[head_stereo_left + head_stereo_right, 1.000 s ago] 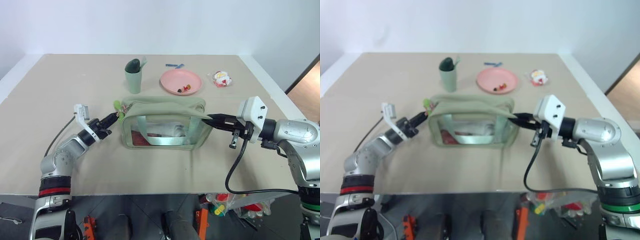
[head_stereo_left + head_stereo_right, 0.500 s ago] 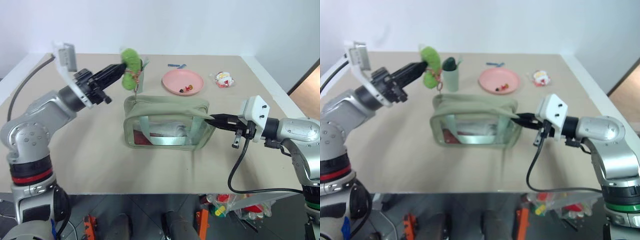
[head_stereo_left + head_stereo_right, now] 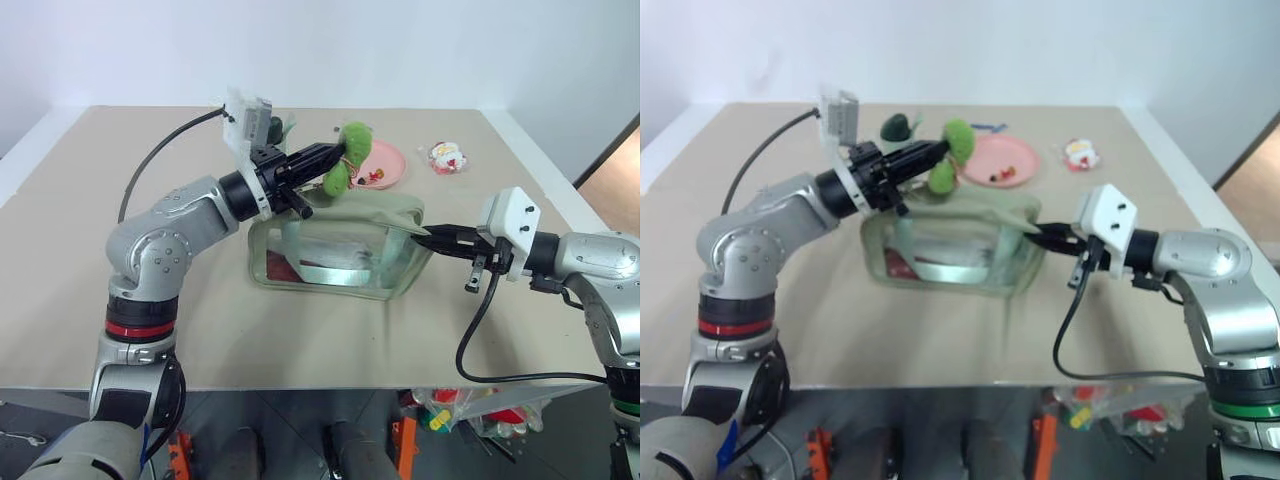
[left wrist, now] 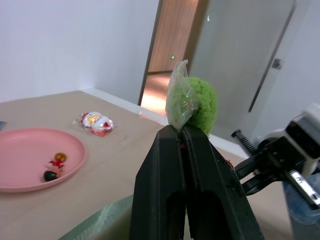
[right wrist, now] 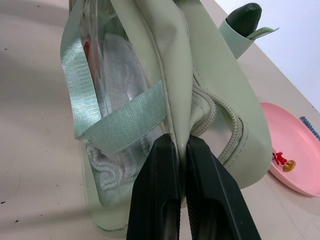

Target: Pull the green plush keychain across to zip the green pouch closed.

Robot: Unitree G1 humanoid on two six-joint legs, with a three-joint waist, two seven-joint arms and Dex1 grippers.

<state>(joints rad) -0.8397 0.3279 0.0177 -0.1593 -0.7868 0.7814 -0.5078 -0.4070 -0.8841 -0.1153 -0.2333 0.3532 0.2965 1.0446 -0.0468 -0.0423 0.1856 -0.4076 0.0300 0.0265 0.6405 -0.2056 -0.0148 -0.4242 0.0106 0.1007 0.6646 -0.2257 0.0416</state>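
Observation:
The green pouch [image 3: 340,262] stands mid-table, with white and red items showing through its clear side. Above its top, near the middle, hangs the green plush keychain [image 3: 352,158], a fuzzy lime ball. My left gripper [image 3: 336,158] is shut on it. In the left wrist view the fingers [image 4: 170,165] pinch the keychain [image 4: 202,102] together with a clear plastic tag [image 4: 179,95]. My right gripper [image 3: 424,238] is shut on the fabric at the pouch's right end. The right wrist view shows that end of the pouch [image 5: 200,65] pinched between the fingertips [image 5: 157,150].
A pink plate [image 3: 390,168] with small bits sits behind the pouch. A sage-green cup [image 3: 898,128] stands behind my left arm. A small wrapped packet [image 3: 445,157] lies at the back right. The table's front edge [image 3: 300,385] is near.
My left gripper has risen and swung right with the keychain, from the pouch's left end to above its middle. The pouch's top has shifted. The right gripper has stayed put.

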